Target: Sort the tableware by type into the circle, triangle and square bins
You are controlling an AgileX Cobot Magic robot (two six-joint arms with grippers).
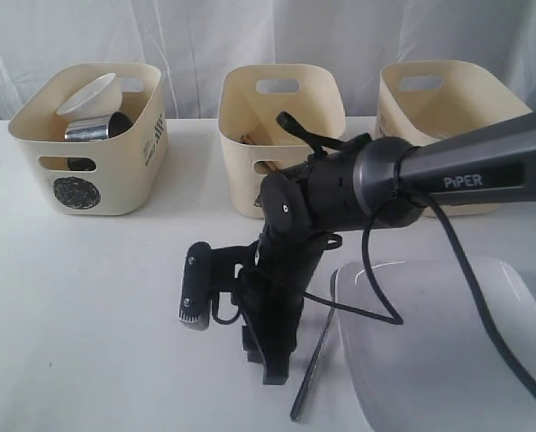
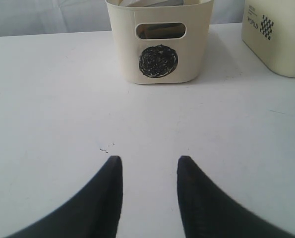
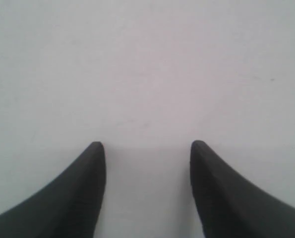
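Observation:
The circle bin (image 1: 87, 144) stands at the back left and holds the small white bowl (image 1: 92, 93) and a steel mug (image 1: 91, 130). Its scribbled circle (image 2: 158, 61) faces my left gripper (image 2: 149, 159), which is open, well short of the bin, with bare table between its fingers. The middle bin (image 1: 281, 112) and the right bin (image 1: 448, 99) have their marks hidden by my right arm. My right gripper (image 1: 269, 358) points down at the table, open and empty (image 3: 148, 145). A thin dark utensil (image 1: 313, 360) lies just beside it. The large white square plate (image 1: 439, 351) lies at the front right.
My right arm (image 1: 466, 171) reaches across the middle in front of the two bins, with a cable (image 1: 376, 288) hanging over the plate. Something brown shows inside the middle bin (image 1: 249, 139). A cream tub with printed text (image 2: 276, 34) stands beside the circle bin.

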